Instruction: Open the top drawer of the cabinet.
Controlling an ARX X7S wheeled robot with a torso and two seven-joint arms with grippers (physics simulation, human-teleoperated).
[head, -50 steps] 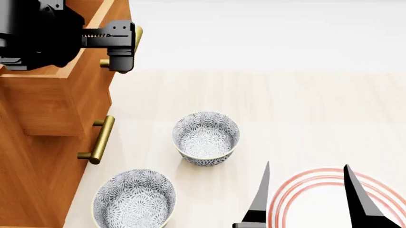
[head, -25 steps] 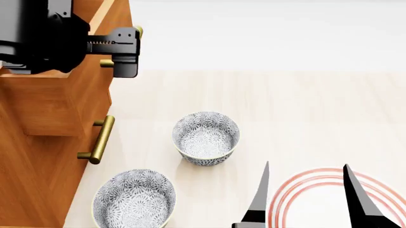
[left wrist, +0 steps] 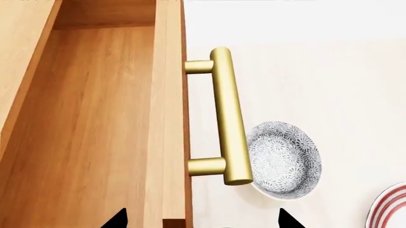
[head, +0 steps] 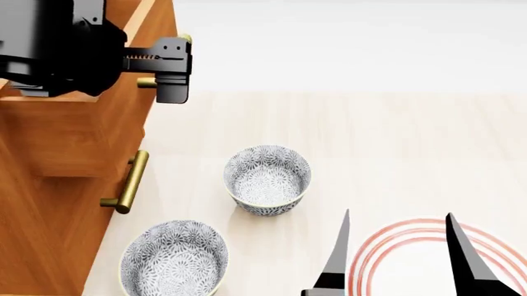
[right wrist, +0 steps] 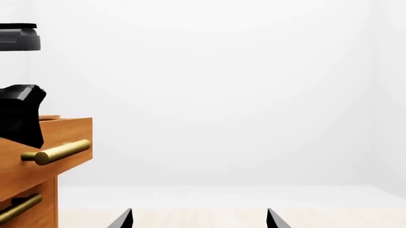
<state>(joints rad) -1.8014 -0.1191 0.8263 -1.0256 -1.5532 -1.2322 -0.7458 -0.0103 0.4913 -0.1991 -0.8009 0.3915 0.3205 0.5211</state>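
Note:
The cabinet (head: 41, 209) stands at the left of the head view. Its top drawer (left wrist: 95, 123) is slid out, and I see down into its bare wooden inside. The drawer's brass bar handle (left wrist: 228, 118) lies along the front panel. My left gripper (left wrist: 201, 219) is open, its two fingertips set wide on either side of the drawer front and handle. In the head view this left gripper (head: 169, 65) covers most of the handle. My right gripper (head: 395, 259) hangs open over a plate, holding nothing.
Two patterned bowls (head: 268, 179) (head: 174, 259) sit on the pale floor beside the cabinet. A red-ringed plate (head: 409, 239) lies under the right gripper. A lower drawer's handle (head: 128, 182) sticks out below the top drawer.
The left gripper has shifted away from the cabinet, and the top drawer's front has come out a little with it. The right arm, bowls and plate are unchanged.

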